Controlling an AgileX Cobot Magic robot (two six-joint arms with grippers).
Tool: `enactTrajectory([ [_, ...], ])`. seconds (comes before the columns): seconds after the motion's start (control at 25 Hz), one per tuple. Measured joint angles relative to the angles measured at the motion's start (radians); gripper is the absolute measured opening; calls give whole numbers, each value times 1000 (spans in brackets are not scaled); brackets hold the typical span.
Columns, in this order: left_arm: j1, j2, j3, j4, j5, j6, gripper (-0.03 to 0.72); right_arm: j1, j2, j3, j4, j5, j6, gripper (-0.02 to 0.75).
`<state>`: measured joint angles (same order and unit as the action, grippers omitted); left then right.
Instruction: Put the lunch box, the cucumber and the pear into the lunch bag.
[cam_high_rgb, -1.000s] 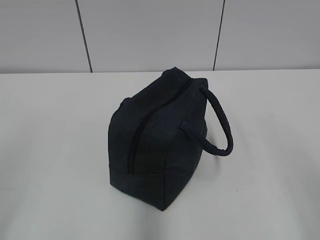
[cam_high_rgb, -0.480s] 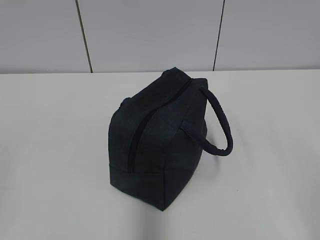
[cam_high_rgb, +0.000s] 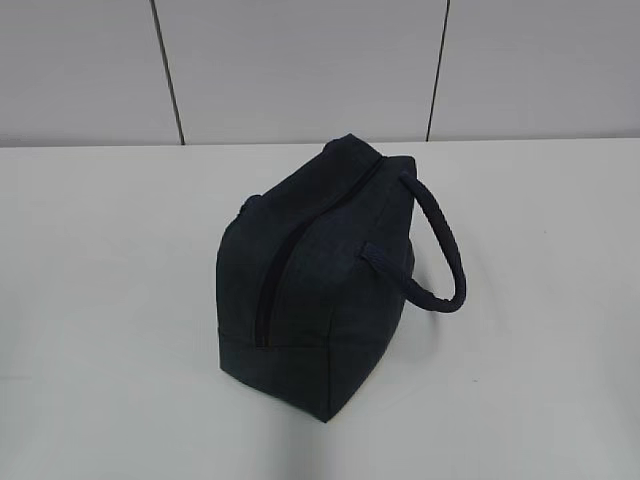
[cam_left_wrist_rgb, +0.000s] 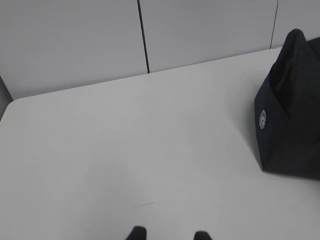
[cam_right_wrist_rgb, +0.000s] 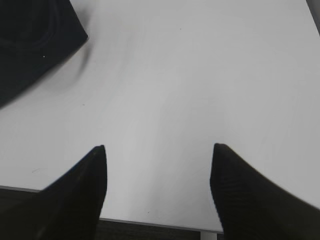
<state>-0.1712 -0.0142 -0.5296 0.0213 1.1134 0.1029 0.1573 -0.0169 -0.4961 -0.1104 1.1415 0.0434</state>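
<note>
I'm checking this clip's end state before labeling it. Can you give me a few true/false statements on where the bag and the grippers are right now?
1. The bag stands on the table with its zipper shut. True.
2. The pear lies on the table beside the bag. False: no pear, cucumber or lunch box shows in any view.
3. The right gripper is open over bare table. True.
4. The left gripper holds the bag's handle. False: only its fingertips show, apart, over bare table, away from the bag.
5. A gripper shows in the exterior view. False: only the bag and table show there.
</note>
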Motion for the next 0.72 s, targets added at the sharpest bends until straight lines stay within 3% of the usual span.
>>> enactTrajectory([
  [0.72,1,0,0,-6,0,-3,176,-2,-2,0,-6,0,11,497],
])
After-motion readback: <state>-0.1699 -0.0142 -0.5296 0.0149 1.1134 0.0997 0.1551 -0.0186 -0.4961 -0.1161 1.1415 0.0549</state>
